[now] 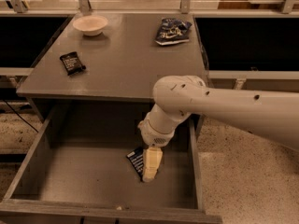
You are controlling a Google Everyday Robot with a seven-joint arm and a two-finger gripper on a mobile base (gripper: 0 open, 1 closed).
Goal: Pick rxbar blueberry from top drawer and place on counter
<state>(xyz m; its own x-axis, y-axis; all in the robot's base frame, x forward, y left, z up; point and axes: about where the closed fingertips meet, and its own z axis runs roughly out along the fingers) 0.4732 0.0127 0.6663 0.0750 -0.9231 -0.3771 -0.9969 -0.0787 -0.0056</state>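
The top drawer [56, 171] stands pulled out below the counter [126, 64]. On its grey floor, right of the middle, lies the rxbar blueberry [135, 158], a dark navy bar with white text. Only its left part shows. My gripper [151, 164] reaches down into the drawer from the white arm and covers the bar's right side. It is right against the bar, but whether it has hold of it cannot be made out.
On the counter sit a white bowl [90, 24] at the back left, a black packet [72, 62] at the left, and a wrinkly blue-and-white snack bag [172, 31] at the back right. Black recessed bins [243, 41] flank the counter.
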